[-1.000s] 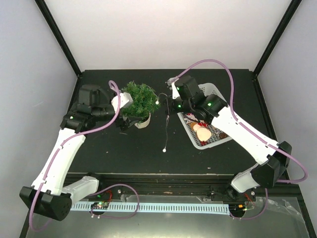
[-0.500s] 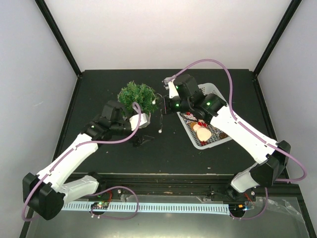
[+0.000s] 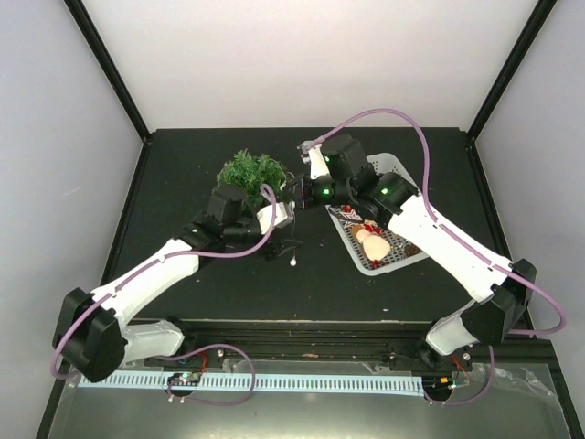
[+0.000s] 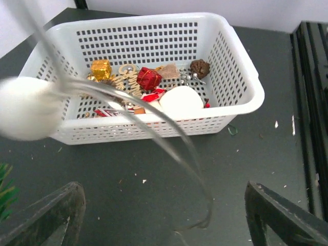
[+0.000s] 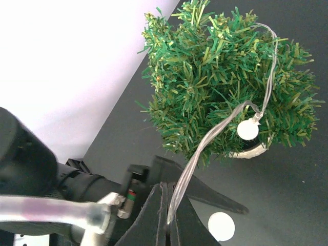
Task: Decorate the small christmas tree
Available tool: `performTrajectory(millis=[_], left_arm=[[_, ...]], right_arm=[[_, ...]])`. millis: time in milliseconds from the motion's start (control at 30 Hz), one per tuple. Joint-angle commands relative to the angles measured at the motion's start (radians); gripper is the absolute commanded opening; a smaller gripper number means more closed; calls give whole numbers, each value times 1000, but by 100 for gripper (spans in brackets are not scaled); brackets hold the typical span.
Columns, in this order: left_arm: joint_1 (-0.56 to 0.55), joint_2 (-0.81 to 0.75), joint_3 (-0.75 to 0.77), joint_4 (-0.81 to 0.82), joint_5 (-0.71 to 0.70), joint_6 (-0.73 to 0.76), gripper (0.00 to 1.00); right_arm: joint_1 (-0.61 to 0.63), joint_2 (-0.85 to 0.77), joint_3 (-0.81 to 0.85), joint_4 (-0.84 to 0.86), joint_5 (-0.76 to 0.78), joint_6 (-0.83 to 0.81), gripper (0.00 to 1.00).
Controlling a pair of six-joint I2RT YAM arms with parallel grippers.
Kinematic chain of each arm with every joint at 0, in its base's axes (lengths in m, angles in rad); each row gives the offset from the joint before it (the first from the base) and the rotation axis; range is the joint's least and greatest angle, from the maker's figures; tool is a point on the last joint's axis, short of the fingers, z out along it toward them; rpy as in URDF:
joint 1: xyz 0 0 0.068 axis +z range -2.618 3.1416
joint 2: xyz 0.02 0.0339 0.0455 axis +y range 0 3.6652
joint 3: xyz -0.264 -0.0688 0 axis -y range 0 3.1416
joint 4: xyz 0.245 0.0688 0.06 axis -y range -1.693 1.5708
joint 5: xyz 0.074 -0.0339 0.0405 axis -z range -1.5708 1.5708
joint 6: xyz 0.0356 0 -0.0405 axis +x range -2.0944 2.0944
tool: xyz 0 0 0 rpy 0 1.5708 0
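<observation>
The small christmas tree [image 3: 249, 171], bushy green in a white pot, stands at the back left of centre; it also shows in the right wrist view [image 5: 225, 77]. A clear light string [image 5: 215, 133] with white bulbs [image 5: 248, 129] lies over its branches. My right gripper [image 5: 168, 218] is shut on this string just right of the tree [image 3: 299, 190]. One bulb [image 3: 292, 262] hangs in mid-air. My left gripper [image 4: 164, 210] is wide open below the right one [image 3: 285, 240]; the string [image 4: 169, 148] loops between its fingers untouched.
A white basket [image 3: 395, 165] at the right holds several ornaments, among them a gold cube [image 4: 101, 69], a red cube [image 4: 148, 78], a pine cone [image 4: 200, 67] and a pale round disc. Black frame posts stand at the back corners.
My left arm has swung from the tree's left side round its front to just below the right gripper. The right gripper has shifted slightly left, and the hanging string now ends nearer the tree.
</observation>
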Motion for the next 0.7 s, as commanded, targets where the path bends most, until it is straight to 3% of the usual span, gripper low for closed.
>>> performTrajectory(millis=[0,100,167,200,467,667], left_arm=[[-27,45,-28,130,11,-8,75],[-29,56,-33,147,0,5,37],[-26,43,-33,130,-3,16,7],[-26,33,-34,123,-3,17,2],[2,-36,-30,-5,32,60,2],[45,-118,20,-218,54,156,2]], right_arm=[[5,2,30,31,-31,23,1],[4,0,33,28,-23,23,1],[4,-1,25,27,-15,22,1],[4,-1,20,29,-14,22,1],[4,-2,-27,60,-13,32,1],[-2,-15,-65,58,25,38,1]])
